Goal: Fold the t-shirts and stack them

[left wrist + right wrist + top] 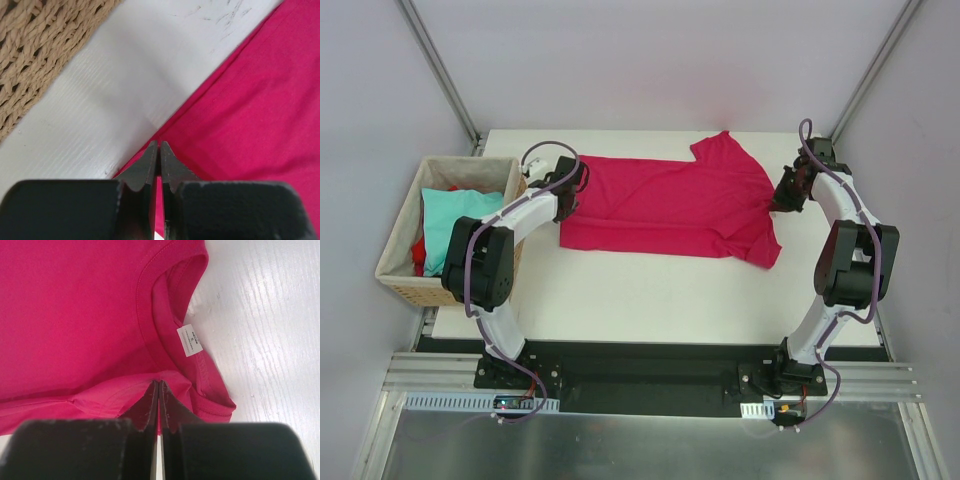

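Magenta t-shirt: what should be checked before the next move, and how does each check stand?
1. Hem edge of magenta t-shirt pinched by left gripper: ok.
2. Cloth beside collar pinched by right gripper: ok.
3. Shirt spread flat on table: not so, partly folded.
4. Gap between basket and left gripper: ok.
5. Both teal t-shirt and red t-shirt inside basket, out of the way: ok.
6. Depth of each pinch: cannot tell.
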`<action>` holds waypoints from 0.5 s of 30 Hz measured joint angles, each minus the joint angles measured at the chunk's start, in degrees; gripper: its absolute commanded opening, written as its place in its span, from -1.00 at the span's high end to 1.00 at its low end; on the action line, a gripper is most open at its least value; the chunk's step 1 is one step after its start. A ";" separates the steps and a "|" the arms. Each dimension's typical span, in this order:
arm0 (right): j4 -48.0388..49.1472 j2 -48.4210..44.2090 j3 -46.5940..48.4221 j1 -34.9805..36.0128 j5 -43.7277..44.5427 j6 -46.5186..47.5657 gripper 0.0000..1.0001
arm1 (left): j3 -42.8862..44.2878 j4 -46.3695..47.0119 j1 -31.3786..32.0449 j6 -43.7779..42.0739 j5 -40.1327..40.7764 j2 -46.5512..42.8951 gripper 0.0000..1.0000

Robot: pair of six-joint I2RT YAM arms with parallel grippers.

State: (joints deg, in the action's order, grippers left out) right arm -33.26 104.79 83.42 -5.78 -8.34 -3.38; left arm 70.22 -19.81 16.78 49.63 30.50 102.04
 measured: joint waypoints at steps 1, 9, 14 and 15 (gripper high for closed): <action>0.00 0.00 0.00 0.00 0.09 0.00 0.99 | 0.22 -0.02 0.00 -0.07 0.00 0.00 1.00; 0.00 0.02 0.09 0.00 0.50 0.02 0.99 | 1.42 0.11 0.00 -0.39 0.00 0.76 1.00; 0.09 1.01 0.28 0.00 0.61 0.00 0.99 | 1.46 0.13 0.00 -0.44 -0.02 1.97 1.00; 0.07 1.44 0.28 0.00 0.63 0.00 0.99 | 1.46 0.09 0.00 -0.48 0.00 2.16 1.00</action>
State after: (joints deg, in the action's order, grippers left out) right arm -33.19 106.24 83.70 -5.78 -7.70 -3.38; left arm 71.68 -19.73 16.78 49.15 30.50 104.20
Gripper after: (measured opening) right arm 0.009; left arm 0.009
